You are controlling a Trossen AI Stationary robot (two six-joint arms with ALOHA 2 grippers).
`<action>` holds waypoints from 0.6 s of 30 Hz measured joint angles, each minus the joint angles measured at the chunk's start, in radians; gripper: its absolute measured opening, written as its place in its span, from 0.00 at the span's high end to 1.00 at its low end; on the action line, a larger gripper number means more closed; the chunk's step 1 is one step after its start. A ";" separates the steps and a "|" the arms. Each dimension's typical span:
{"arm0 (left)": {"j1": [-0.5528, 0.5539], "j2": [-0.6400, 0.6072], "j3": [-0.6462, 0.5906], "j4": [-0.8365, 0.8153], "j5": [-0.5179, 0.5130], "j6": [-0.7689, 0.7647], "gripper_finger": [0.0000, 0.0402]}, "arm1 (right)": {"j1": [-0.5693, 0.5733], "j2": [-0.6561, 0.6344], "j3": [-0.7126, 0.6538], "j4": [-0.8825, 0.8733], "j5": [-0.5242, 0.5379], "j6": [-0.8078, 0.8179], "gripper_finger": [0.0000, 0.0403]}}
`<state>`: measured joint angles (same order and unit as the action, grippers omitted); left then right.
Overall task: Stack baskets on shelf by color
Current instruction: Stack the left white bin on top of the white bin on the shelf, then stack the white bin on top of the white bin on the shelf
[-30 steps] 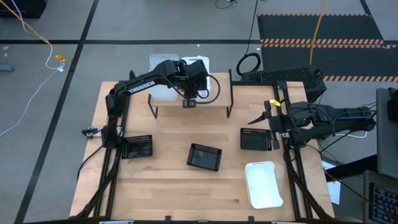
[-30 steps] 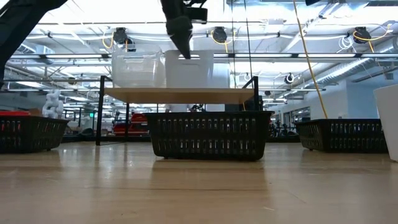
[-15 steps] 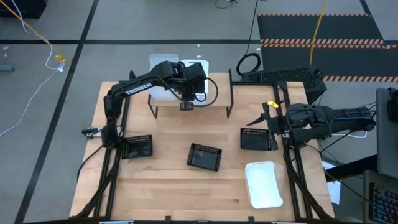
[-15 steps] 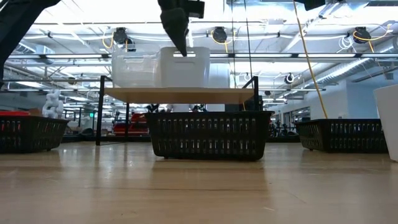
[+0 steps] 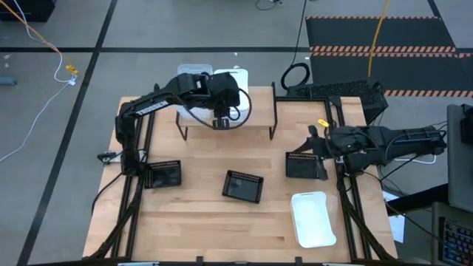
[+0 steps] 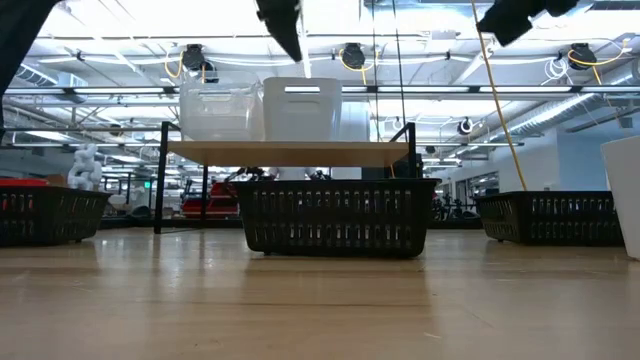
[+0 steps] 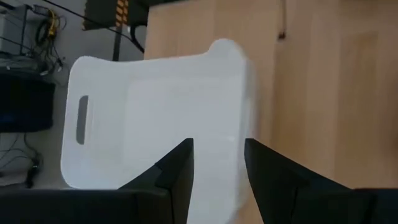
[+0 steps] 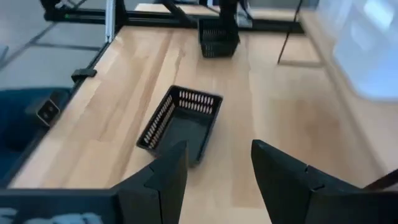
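Observation:
On the shelf [image 5: 255, 120] [image 6: 290, 152] stand a clear basket [image 5: 188, 72] [image 6: 220, 110] and, to its right, a white basket [image 5: 235, 76] [image 6: 300, 110] [image 7: 155, 112]. My left gripper [image 5: 221, 122] [image 6: 285, 28] [image 7: 217, 146] hangs open above the white basket's near end, clear of it. Three black baskets [image 5: 164, 174] [image 5: 243, 186] [image 5: 303, 165] and another white basket [image 5: 312, 219] rest on the tabletop. My right gripper [image 5: 310, 138] [image 8: 217, 149] is open in the air over the right black basket, with the middle black basket [image 8: 180, 121] ahead of it.
The shelf's black legs [image 5: 177, 122] [image 5: 275, 111] stand at the table's far side. Bare tabletop lies in front of the shelf and along the near edge [image 5: 222, 236]. A keyboard [image 5: 332, 92] sits beyond the near right corner.
My left gripper has risen from the white basket's rim and drawn back a little toward the table's left, still open. The white basket stays on the shelf. My right gripper has rolled about its own axis and sunk slightly.

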<state>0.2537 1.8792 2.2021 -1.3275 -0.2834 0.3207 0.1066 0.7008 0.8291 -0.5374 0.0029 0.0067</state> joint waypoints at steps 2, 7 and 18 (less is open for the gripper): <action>-0.032 -0.013 0.000 0.012 0.000 -0.066 0.64 | 0.003 0.018 0.000 -0.016 -0.004 0.082 0.58; -0.160 -0.018 -0.001 0.027 0.002 -0.255 0.64 | 0.124 0.083 -0.061 0.039 -0.029 0.294 0.58; -0.467 0.008 -0.456 0.959 0.046 -0.104 0.64 | 0.482 0.205 -0.030 -0.032 0.232 0.611 0.58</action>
<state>-0.2133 1.8870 1.7461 -0.3689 -0.2377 0.2172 0.5887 0.9062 0.7995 -0.5698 0.2350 0.6177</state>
